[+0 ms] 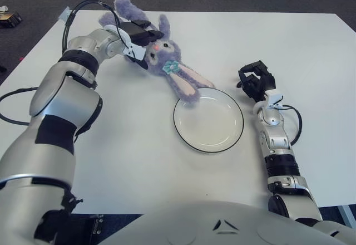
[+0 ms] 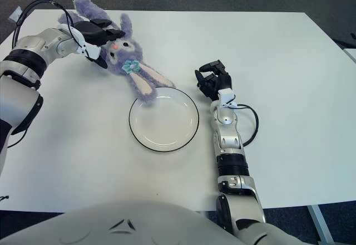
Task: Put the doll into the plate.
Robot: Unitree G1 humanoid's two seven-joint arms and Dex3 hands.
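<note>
Left hand [image 1: 139, 33]: fingers spread wide at the doll's head at the far left of the table [image 1: 289, 50].
Doll [image 1: 167, 67]: purple plush rabbit — lying outside the plate, one ear tip over its rim.
Plate [image 1: 236, 123]: white, dark-rimmed, empty.
Right hand [image 1: 255, 81]: just right of the plate — fingers curled, holding nothing.

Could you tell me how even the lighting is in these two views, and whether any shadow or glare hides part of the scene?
Left eye view: light is even and soft; the left hand casts only a faint shadow beside the doll; the plate shows a mild sheen, no glare. Right eye view: the same flat light; the right hand, beside the plate, reads dark, its fingers hard to separate.
</note>
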